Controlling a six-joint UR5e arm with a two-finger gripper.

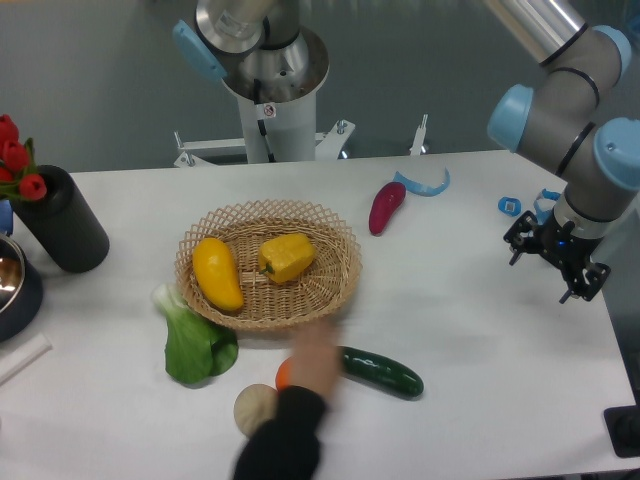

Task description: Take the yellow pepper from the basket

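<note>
Not started. Yellow pepper (288, 256) sits in the basket (340, 290), right of the mango-like fruit (218, 273). Gripper (556, 262) off at the table's right edge, holding nothing; fingers apart. Approach, grasp, lift remain.

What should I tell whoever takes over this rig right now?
Gripper: far off at the table's right edge, holding nothing; fully open.
Yellow pepper: lying in the wicker basket, right of the yellow mango-like fruit.
A person's hand, blurred, reaches in by the basket's front rim, near the cucumber.
Done: nothing yet.
Left: wait for the hand to clear, move over the basket, grasp the pepper, lift.
</note>
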